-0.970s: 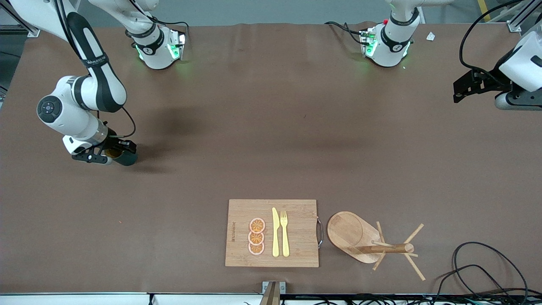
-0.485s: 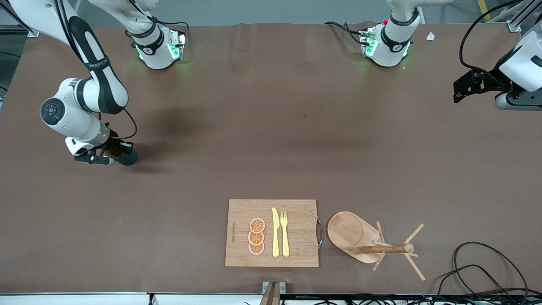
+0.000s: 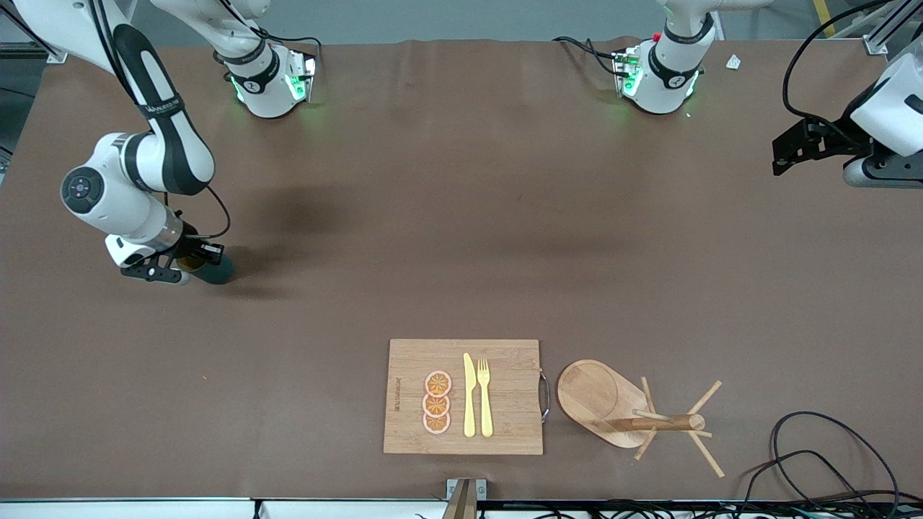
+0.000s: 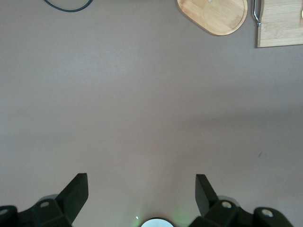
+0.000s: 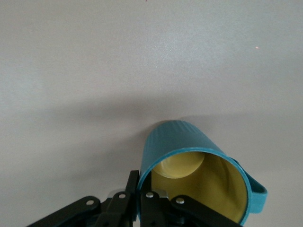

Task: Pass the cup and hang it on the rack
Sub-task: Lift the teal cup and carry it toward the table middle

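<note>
- Two thin fingers of the right gripper (image 5: 142,201) are pinched shut on the rim wall of the ribbed teal-green cup with a yellowish inside (image 5: 199,175), low at the right arm's end of the brown table (image 3: 461,238).
- Gripping only one wall, the cup could swing or slip when lifted, I judge.
- Left gripper (image 4: 142,194) waits with its jaws wide and holding nothing, over the left arm's end of the table.
- Light wooden mug rack with thin pegs (image 3: 634,414) stands well apart, beside the bamboo cutting board (image 3: 465,396); a twisted handle would miss a peg.
</note>
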Motion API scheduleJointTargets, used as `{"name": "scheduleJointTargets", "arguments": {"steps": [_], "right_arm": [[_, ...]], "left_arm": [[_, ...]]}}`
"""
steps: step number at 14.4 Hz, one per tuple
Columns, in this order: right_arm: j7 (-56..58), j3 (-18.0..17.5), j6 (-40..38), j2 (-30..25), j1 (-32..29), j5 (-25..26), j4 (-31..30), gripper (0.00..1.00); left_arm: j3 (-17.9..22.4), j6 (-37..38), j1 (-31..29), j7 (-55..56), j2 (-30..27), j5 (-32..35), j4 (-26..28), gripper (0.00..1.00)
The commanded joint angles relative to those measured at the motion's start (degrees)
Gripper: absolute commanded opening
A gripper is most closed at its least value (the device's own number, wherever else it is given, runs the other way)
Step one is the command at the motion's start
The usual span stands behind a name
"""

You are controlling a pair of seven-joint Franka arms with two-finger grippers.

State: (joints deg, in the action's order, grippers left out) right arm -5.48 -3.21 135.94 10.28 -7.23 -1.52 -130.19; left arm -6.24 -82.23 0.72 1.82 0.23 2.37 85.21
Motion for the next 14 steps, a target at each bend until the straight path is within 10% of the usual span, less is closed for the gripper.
{"name": "scheduleJointTargets", "arguments": {"steps": [1,9,14], "right_arm": [[-7.24,-0.57,-13.73,-2.20,2.30,-0.94,8.17,0.00],[-50.35,-0.57,-17.91,-3.78,26.71,-4.28,15.65,0.00],[-70.08,-0.48,-17.99,5.59,41.13,-7.71,30.31,0.00]], "left_arm": [[0.17,-0.56,-0.01,-0.15,-0.67,0.18,0.57,1.00],[0.00,-1.61,0.52,0.20,0.30,-0.52,0.40,1.00],[-0.18,-2.84,1.04,0.73,1.79,-0.53,0.40,1.00]]}}
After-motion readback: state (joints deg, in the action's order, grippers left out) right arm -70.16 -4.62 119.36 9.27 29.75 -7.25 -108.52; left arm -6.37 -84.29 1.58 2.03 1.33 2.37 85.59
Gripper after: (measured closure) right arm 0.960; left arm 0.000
